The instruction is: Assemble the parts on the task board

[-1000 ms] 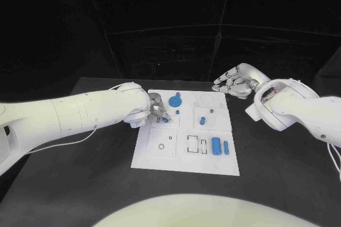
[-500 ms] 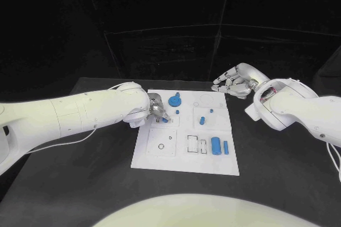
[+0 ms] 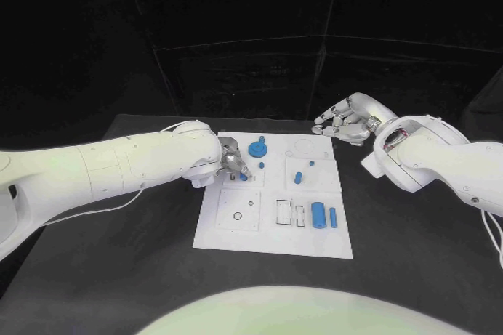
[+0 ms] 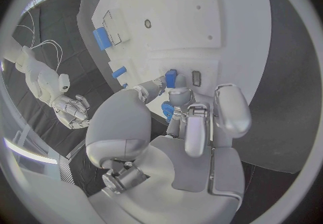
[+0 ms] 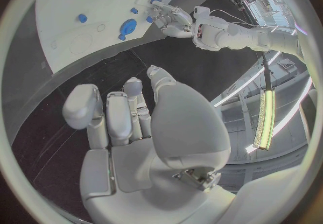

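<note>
The left hand (image 3: 232, 165) pinches a small blue peg (image 4: 171, 78) at a slot in the task board (image 3: 243, 233), left of middle; tilted, it could jam or slip out (seating is hard to judge). The right hand (image 3: 345, 124), fingers loosely spread and holding nothing, hovers off the board's far right corner. Bare table (image 3: 126, 277) lies nearer.

Your left hand (image 3: 230, 166) and its arm cover the task board's (image 3: 241, 233) left edge, blocking approach to the small part (image 3: 244, 177) there. Right of that hand, some parts (image 3: 318, 214) lie close together, others well apart with bare board between. Your right hand (image 3: 344, 123) hangs beyond the board's far right corner.
</note>
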